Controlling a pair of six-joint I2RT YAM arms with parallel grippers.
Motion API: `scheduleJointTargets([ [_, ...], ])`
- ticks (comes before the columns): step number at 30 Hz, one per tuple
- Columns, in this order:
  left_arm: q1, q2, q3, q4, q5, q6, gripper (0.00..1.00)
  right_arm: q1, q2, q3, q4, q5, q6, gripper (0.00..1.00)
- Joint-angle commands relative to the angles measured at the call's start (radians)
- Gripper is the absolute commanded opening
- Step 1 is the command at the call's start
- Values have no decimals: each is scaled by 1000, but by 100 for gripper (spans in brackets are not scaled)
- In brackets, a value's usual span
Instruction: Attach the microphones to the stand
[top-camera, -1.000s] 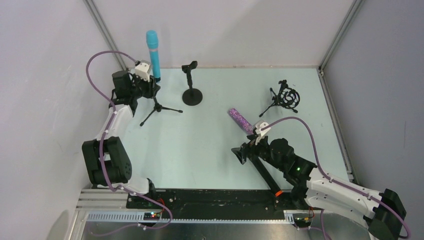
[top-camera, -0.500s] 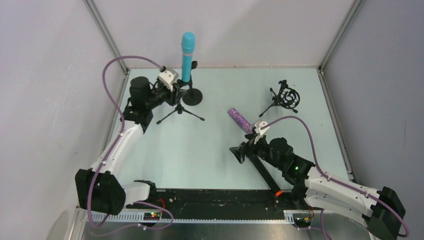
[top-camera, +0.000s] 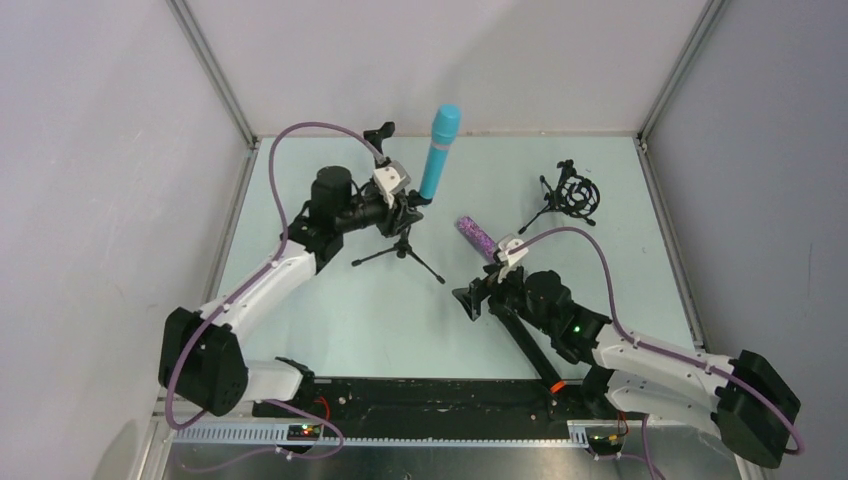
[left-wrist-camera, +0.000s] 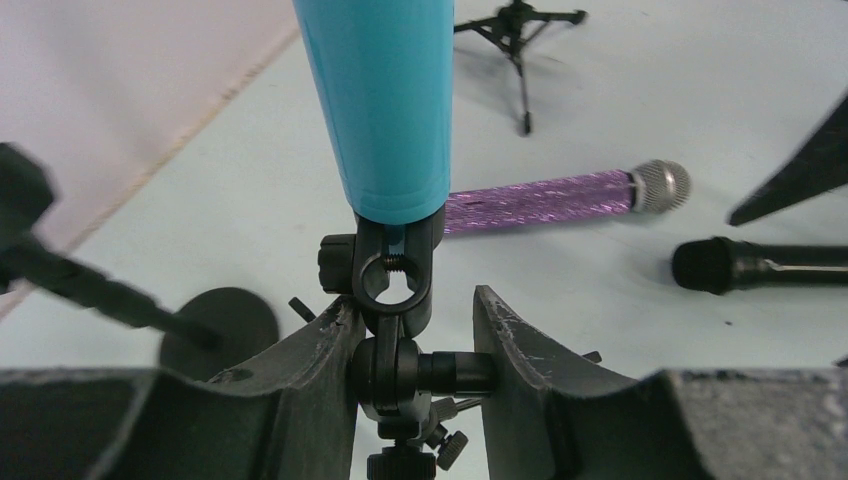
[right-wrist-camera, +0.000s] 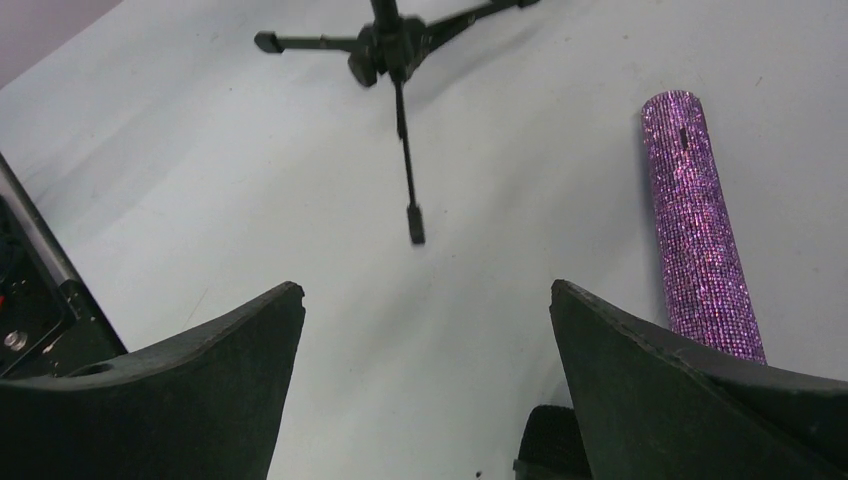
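Note:
A light blue microphone (top-camera: 440, 148) stands upright in the clip of a small black tripod stand (top-camera: 402, 252). My left gripper (top-camera: 408, 205) is shut on that stand's swivel joint (left-wrist-camera: 405, 365), just under the clip. The purple glittery microphone (top-camera: 476, 237) lies flat mid-table, its silver grille (left-wrist-camera: 661, 185) showing in the left wrist view. The long black microphone (top-camera: 522, 338) with an orange ring (top-camera: 556, 385) lies under my right arm. My right gripper (top-camera: 478, 293) hangs open over the table, the black microphone's head (right-wrist-camera: 548, 450) by its right finger and the purple microphone (right-wrist-camera: 700, 240) just outside.
A round-base stand with an empty clip (top-camera: 381, 132) stands at the back, its base (left-wrist-camera: 222, 322) partly hidden by my left arm. A tripod with a ring shock mount (top-camera: 573, 194) stands at the back right. Grey walls close in three sides.
My left arm has swung right, carrying the tripod stand with the blue microphone from the back left corner toward the middle. The right gripper has shifted slightly left.

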Motion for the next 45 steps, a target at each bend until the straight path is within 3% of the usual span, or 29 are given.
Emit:
scheduleJointTargets([
  [1,-36,12,22,117,42,-34,0,-5,77,10,212,65,-19,97],
  [12,-95,20,37,118,29,-109,0,32,297,11,627,140,-54,91],
  [16,-100,13,45,124,40,-131,0,64,385,39,760,242,-76,89],
  [24,-112,-24,40,136,49,-126,0,99,562,142,907,286,-104,84],
  [34,-119,-41,38,146,74,-136,0,126,780,234,1102,331,-154,63],
  [45,-120,-54,38,152,89,-134,0,142,917,285,1179,444,-197,49],
])
